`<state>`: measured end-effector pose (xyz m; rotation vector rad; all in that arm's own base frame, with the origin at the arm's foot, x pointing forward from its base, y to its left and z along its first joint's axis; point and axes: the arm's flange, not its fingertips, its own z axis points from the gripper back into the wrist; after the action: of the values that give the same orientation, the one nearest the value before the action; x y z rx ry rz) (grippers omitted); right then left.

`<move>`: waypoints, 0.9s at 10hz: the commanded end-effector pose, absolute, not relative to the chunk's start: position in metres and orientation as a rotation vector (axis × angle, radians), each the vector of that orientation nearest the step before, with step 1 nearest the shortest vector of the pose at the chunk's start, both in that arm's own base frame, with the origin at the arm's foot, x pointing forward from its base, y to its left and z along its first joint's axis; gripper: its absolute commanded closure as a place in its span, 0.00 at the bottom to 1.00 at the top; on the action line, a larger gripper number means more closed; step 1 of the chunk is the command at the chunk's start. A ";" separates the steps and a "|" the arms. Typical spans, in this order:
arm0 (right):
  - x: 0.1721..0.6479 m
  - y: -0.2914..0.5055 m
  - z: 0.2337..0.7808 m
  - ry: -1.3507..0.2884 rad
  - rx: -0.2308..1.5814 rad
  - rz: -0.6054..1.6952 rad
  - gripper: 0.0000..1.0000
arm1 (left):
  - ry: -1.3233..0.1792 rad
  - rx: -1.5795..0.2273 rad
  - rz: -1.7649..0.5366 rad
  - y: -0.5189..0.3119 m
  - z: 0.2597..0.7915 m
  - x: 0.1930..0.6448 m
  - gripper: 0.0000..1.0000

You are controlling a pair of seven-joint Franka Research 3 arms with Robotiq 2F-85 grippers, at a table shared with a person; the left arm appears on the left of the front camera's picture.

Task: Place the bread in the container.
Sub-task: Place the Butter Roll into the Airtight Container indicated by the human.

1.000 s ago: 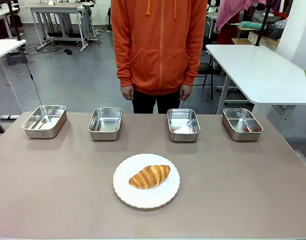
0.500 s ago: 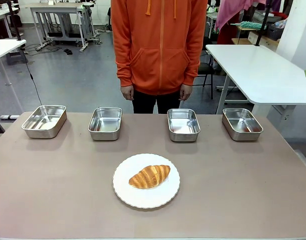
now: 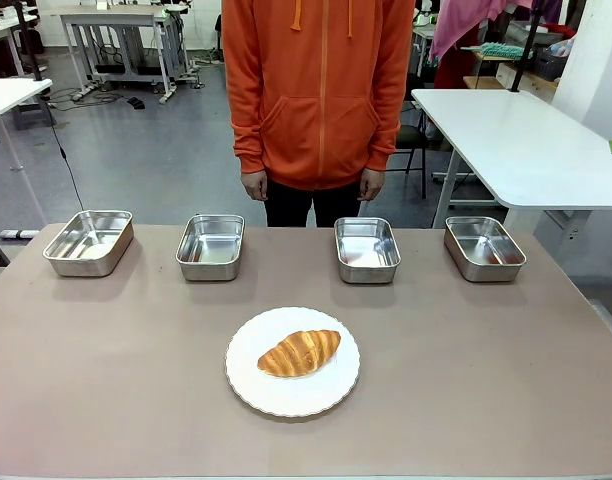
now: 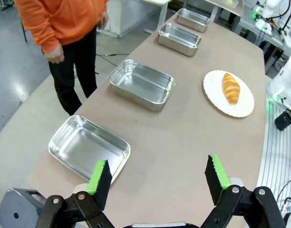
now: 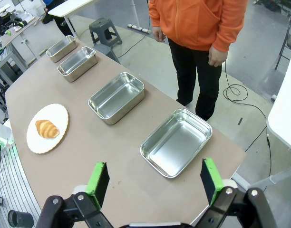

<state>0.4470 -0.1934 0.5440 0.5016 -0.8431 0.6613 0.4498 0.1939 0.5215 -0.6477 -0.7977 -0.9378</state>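
Observation:
A golden-brown croissant, the bread (image 3: 299,352), lies on a round white plate (image 3: 276,395) near the table's front middle; it also appears as the bread (image 4: 230,88) and the bread (image 5: 46,128) in the wrist views. Several look-alike steel pans stand in a row along the far edge; nothing shows which one is the container. My left gripper (image 4: 157,180) hangs open above the table's left end, near the leftmost pan (image 4: 88,147). Above the right end, near the rightmost pan (image 5: 176,141), my right gripper (image 5: 152,183) is open. Both are empty.
A person in an orange hoodie (image 3: 321,90) stands at the far side, hands down at their sides. The pans in the front view sit at far left (image 3: 89,241), centre left (image 3: 210,246), centre right (image 3: 366,249) and far right (image 3: 483,247). A white table (image 3: 516,140) stands behind right.

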 end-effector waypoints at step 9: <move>0.449 -0.193 0.545 -0.862 0.511 0.661 0.00 | -0.802 -0.648 -0.943 0.194 0.523 0.450 0.00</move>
<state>0.4470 -0.1934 0.5440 0.5016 -0.8431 0.6613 0.4498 0.1939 0.5215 -0.6476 -0.7977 -0.9378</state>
